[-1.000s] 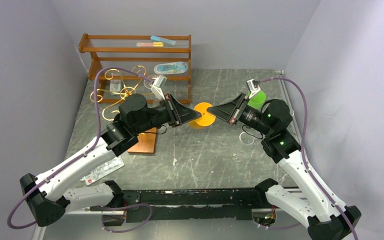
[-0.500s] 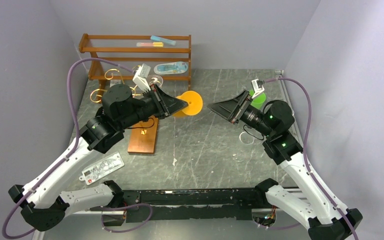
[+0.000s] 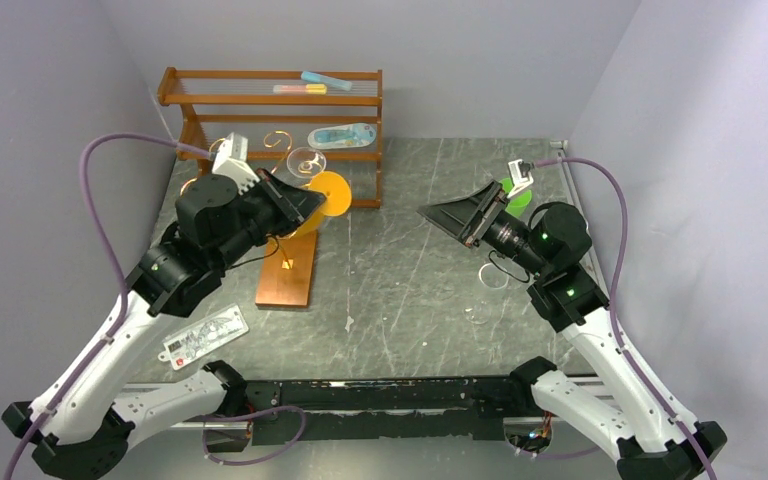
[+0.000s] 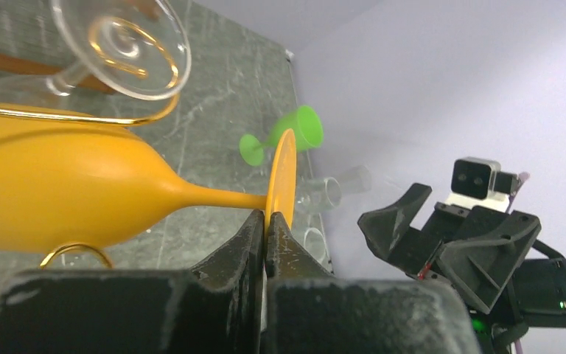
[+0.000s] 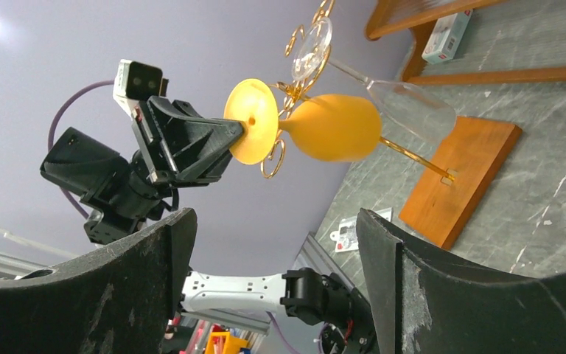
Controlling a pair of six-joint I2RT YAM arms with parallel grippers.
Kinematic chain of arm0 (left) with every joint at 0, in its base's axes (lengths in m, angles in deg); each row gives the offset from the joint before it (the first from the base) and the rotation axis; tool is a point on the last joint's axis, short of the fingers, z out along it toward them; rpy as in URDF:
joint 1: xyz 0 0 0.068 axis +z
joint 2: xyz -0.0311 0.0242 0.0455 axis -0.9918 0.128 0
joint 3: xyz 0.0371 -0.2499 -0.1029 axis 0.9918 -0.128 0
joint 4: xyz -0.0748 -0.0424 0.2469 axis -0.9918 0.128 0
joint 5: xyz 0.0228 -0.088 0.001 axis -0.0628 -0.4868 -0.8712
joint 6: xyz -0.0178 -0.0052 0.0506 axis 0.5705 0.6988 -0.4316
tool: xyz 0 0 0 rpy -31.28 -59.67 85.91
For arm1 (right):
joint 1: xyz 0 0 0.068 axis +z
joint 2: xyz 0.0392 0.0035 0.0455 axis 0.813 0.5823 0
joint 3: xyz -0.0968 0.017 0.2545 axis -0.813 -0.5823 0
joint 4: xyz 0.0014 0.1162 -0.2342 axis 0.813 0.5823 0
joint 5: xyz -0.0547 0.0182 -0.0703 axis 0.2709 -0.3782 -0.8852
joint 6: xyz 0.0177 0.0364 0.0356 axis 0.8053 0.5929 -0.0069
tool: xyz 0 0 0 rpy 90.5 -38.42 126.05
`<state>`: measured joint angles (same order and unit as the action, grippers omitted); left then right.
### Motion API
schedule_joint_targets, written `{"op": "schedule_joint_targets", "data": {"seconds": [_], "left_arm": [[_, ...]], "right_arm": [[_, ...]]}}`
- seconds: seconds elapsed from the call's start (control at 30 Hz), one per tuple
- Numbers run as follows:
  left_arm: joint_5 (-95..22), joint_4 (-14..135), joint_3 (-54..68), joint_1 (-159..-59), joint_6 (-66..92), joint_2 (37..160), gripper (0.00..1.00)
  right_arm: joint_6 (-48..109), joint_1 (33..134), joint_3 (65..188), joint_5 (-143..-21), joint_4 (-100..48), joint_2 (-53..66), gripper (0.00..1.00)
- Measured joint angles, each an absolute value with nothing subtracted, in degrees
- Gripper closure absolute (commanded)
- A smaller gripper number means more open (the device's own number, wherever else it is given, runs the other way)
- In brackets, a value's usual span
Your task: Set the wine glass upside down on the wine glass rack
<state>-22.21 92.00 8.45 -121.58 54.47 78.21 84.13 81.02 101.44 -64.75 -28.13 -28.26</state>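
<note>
The orange wine glass (image 3: 328,194) hangs upside down in the air, and my left gripper (image 3: 312,201) is shut on the rim of its round foot (image 4: 282,175). Its bowl (image 4: 59,188) lies among the gold scroll arms of the wine glass rack (image 3: 287,272); a gold wire (image 4: 81,118) runs just over it. A clear glass (image 4: 121,44) hangs on the rack beside it. My right gripper (image 3: 428,211) stands open and apart, to the right of the orange glass (image 5: 335,127), with nothing between its fingers (image 5: 383,251).
The brown wooden shelf unit (image 3: 270,100) stands behind the rack with small packets on it. A green glass (image 3: 513,195) lies at the back right, with clear glasses (image 3: 495,272) near the right arm. A card packet (image 3: 205,338) lies front left.
The right gripper let go of the orange glass and opened wide. The left arm carried the glass leftward and back, from mid-table in among the rack's gold arms.
</note>
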Motion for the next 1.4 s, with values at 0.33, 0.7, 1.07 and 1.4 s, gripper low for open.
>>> {"op": "schedule_joint_targets", "data": {"seconds": [0.33,0.7,1.07,1.4], "left_arm": [[-13.0,94.0,7.2,-121.3,57.1,73.3,0.95],[-8.5,95.2,0.4,-121.3,63.3,66.7,0.95],[-8.5,95.1,-2.5,-121.3,68.3,66.9,0.95],[-6.4,95.0,-8.1,-121.3,76.3,61.2,0.95]], "right_arm": [[84.2,81.0,101.4,-65.2,-27.6,-28.3,0.17],[85.1,81.0,100.3,-65.3,-27.5,-28.1,0.18],[85.3,81.0,100.3,-66.1,-27.3,-28.0,0.19],[85.4,81.0,100.3,-66.1,-27.3,-27.9,0.19]]}}
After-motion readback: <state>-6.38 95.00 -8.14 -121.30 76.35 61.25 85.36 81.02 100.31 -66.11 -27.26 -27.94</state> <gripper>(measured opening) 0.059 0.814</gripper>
